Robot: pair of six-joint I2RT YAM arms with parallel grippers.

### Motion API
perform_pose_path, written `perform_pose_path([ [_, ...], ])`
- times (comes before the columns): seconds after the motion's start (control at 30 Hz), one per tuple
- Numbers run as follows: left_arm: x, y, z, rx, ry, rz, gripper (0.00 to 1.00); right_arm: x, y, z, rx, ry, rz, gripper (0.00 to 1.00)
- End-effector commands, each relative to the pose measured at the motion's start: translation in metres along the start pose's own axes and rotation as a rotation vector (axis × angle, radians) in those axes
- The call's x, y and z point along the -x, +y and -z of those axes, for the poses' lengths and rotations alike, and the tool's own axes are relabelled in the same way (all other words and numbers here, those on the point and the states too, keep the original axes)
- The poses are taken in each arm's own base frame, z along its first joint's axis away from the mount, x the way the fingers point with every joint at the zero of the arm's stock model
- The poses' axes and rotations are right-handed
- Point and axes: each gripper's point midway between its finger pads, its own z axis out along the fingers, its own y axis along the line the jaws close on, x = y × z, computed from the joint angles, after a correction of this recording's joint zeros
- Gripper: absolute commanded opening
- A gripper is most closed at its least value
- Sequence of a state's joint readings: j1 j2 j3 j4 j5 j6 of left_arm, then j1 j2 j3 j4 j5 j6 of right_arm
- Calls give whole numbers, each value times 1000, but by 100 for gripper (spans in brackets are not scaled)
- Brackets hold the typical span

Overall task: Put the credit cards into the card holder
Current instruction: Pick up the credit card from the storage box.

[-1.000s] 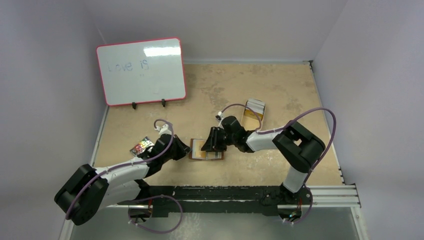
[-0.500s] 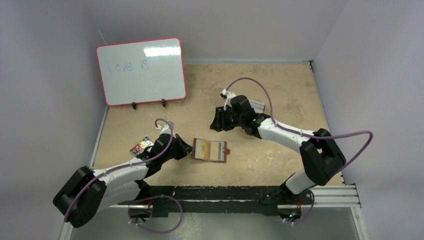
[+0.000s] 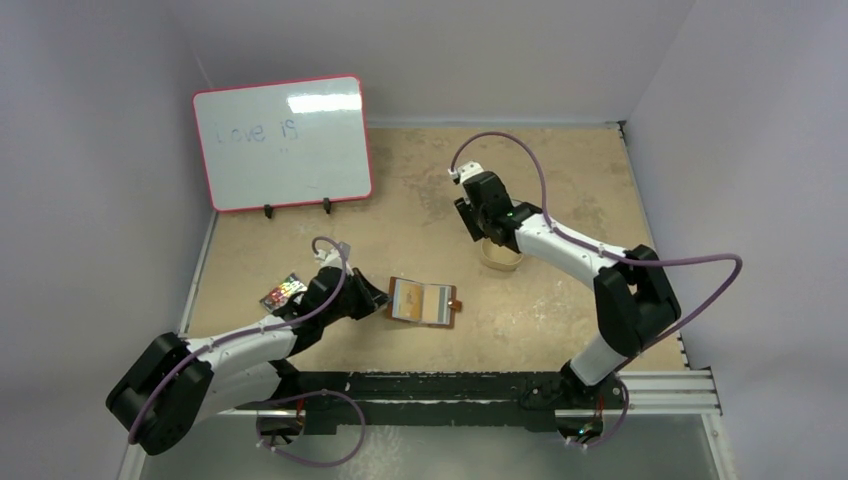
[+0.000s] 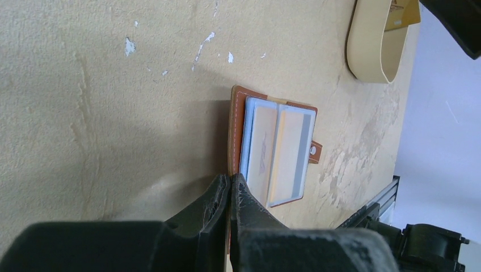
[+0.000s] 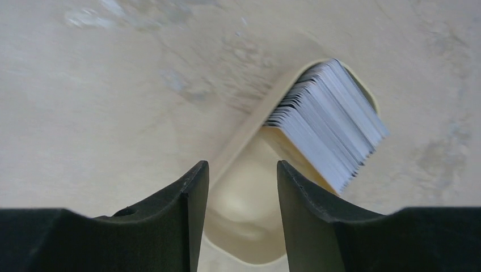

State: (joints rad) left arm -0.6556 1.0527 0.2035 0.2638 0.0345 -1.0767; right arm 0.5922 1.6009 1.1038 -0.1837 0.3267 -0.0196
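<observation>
Currently your right gripper (image 5: pixel 241 167) hovers spread above one tin (image 5: pixel 244 226) of credit cards (image 5: pixel 329 124), beyond the single card holder (image 4: pixel 236 124); left gripper (image 4: pixel 230 184) pinches its edge.

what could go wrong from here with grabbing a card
1. The cards are packed tight and leaning in the tin; the open right hand may pinch several at once or tip the tin.
2. The left hand pins only the edge of the card holder, so it may slide or flap shut during insertion.
</observation>
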Motion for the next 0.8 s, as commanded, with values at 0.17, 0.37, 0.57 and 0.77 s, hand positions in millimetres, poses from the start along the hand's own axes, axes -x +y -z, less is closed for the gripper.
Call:
perform_pose_path([
  [0.17, 5, -18, 0, -69, -5, -26, 0, 5, -61, -8, -161, 45, 286, 53],
  [0.37, 5, -17, -1, -63, -5, -30, 0, -11, -73, -24, -192, 112, 393, 53],
  [0.57, 7, -18, -2, -59, -8, -34, 0, -13, -80, -29, -201, 107, 441, 53],
  [0.77, 7, -19, -2, -61, -6, -33, 0, -19, -79, -34, -200, 123, 458, 53],
])
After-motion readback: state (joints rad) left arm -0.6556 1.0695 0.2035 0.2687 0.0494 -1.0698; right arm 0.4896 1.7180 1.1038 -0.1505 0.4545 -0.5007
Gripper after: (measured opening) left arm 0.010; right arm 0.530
